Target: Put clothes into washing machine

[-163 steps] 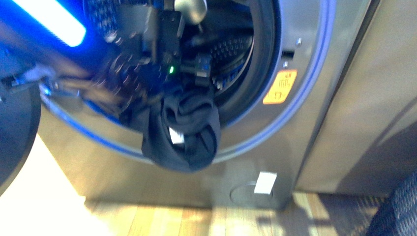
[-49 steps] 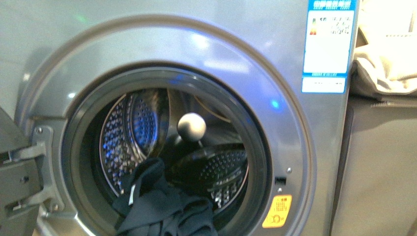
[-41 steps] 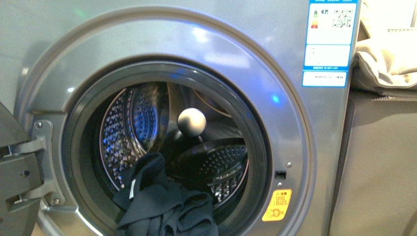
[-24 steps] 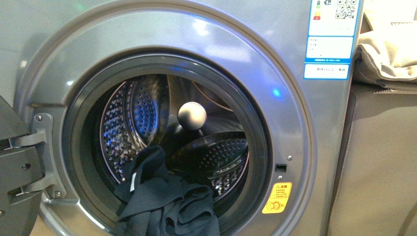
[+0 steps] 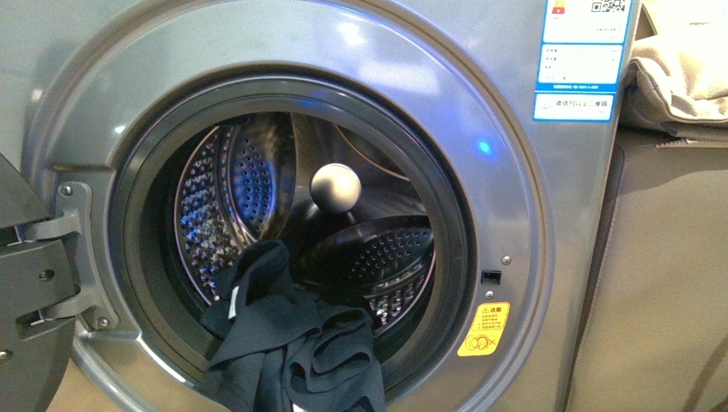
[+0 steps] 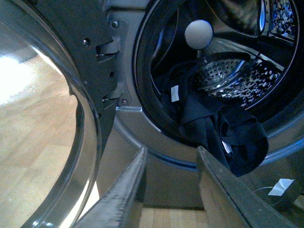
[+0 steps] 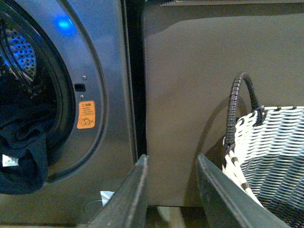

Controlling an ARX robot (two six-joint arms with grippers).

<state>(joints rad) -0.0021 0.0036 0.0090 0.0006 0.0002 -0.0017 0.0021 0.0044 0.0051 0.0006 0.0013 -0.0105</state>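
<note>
The clothes (image 5: 292,352) hang over the washing machine (image 5: 515,215) door rim, half in the drum, lower part cut off in front view. Yellow sticker (image 5: 483,330) and blue-white label (image 5: 584,60): text too small to read. Left pincer (image 6: 168,190) is open, empty, below the clothes. Right pincer (image 7: 171,190) also open, empty, w/ a wicker basket (image 7: 270,156) beside and a beige cabinet (image 7: 199,85) ahead.

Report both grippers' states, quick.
Left gripper: open, holding nothing, facing the clothes.
Right gripper: open, holding nothing, beside the basket.
</note>
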